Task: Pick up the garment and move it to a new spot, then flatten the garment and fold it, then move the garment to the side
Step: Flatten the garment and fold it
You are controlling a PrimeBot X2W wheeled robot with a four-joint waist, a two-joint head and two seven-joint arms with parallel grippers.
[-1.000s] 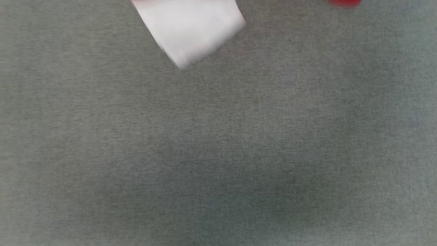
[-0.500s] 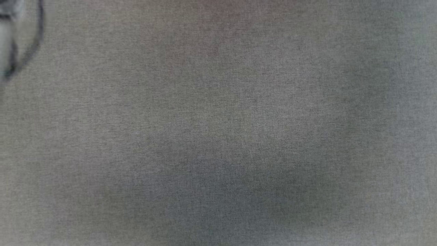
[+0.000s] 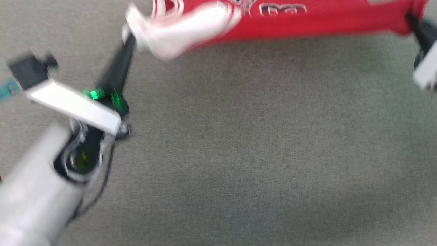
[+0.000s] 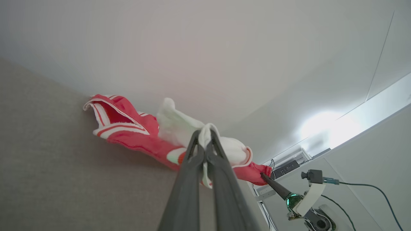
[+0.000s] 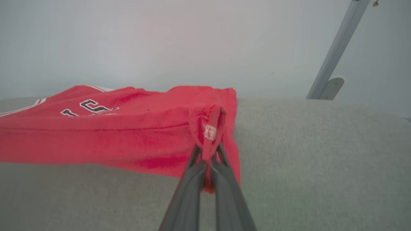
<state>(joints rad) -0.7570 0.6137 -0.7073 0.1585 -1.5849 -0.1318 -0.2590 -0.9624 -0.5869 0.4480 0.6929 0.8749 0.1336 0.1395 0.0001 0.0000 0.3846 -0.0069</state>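
Note:
The garment (image 3: 324, 20), a red jersey with black white-outlined numerals, hangs stretched between my two grippers just above the grey surface (image 3: 239, 153). In the blurred head view my left gripper (image 3: 131, 37) meets the garment's white sleeve end (image 3: 181, 30), and my right gripper (image 3: 411, 18) meets its red far end. The left wrist view shows my left gripper (image 4: 205, 133) shut on bunched white fabric, with the garment (image 4: 135, 138) trailing toward the right gripper (image 4: 266, 178). My right gripper (image 5: 208, 149) is shut on a red hem corner of the garment (image 5: 112, 134).
The grey fabric-covered surface (image 5: 321, 160) spreads wide under the garment. A pale wall (image 5: 192, 38) rises behind it, with a slanted metal post (image 5: 334, 48) at the right. Dark equipment (image 4: 285, 166) sits on a shelf far off.
The head camera has moved: bare grey surface with a white sleeve and a red scrap at the top gave way to the stretched garment and both arms.

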